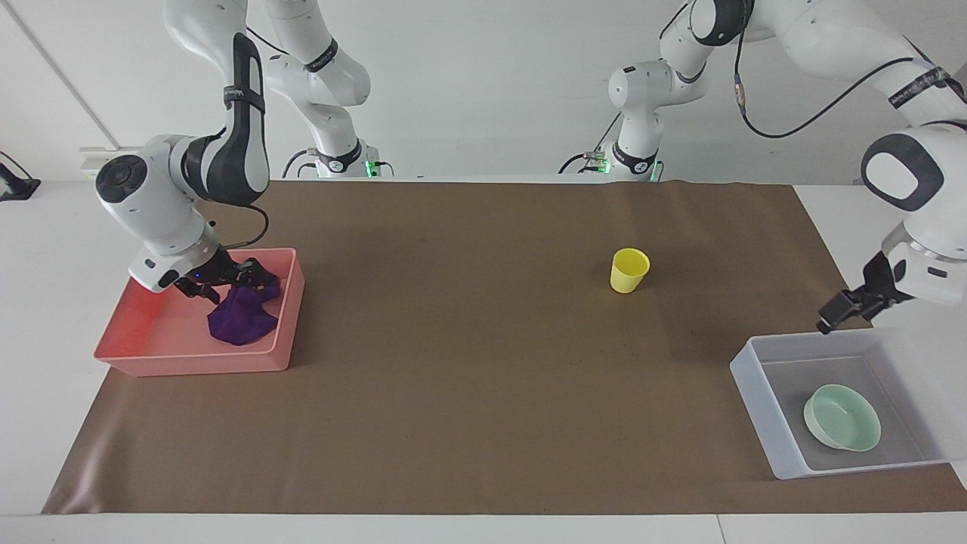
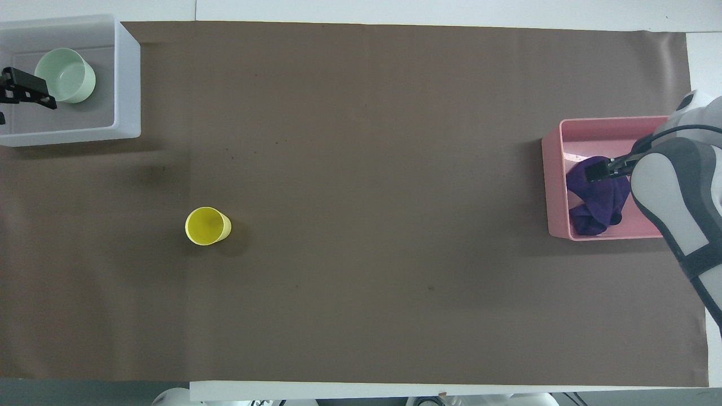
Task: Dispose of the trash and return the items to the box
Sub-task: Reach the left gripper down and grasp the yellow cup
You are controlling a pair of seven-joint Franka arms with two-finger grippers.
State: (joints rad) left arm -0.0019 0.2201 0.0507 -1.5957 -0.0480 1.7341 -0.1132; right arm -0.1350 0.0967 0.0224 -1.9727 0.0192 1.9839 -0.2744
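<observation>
One item is left out on the table (image 1: 483, 453) — the yellow cup (image 1: 628, 270), upright near the middle toward the left arm's end — while the green bowl (image 1: 842, 417) lies in the whitish box (image 1: 755, 393) and the purple cloth (image 1: 242, 317) sits in the pink tray (image 1: 189, 363). It looks light, thin-walled and a little slick, so I would pinch it across the rim or low on the wall, gently, since a hard squeeze could buckle it or tip it. Left pincer (image 1: 840, 310) hangs empty above the box, open, though its exact spread is unclear, and the right pincer (image 1: 245, 270) stands spread wide just over the cloth — soft, limp stuff that needs no more handling.
</observation>
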